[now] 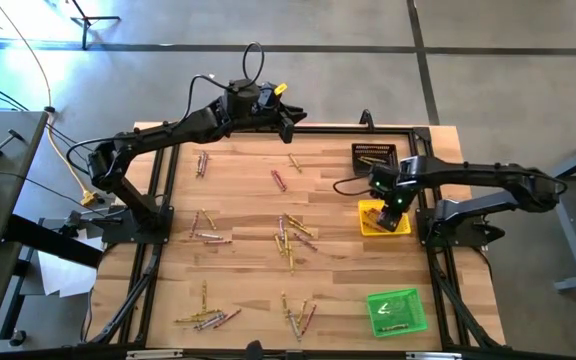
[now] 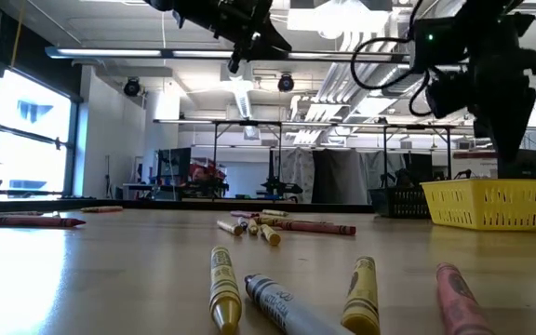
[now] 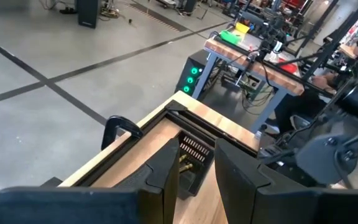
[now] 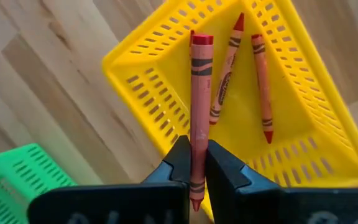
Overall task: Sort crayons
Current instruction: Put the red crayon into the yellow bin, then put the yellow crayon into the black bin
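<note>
right claw [image 4: 193, 163] pinching red crayon [image 4: 197, 106] above yellow tray [image 4: 138, 87] | left claw [image 3: 196, 163] spread, idling at bench's [image 1: 238, 200] far edge | risk: crayon bouncing off rim if releasing off-centre

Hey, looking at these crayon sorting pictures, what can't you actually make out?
- Black tray contents: too small in the high view, hidden behind the left gripper fingers in its wrist view.
- Yellow tray contents: low view, wall hides them.
- Right gripper fingers: high view, arm covers them.
</note>
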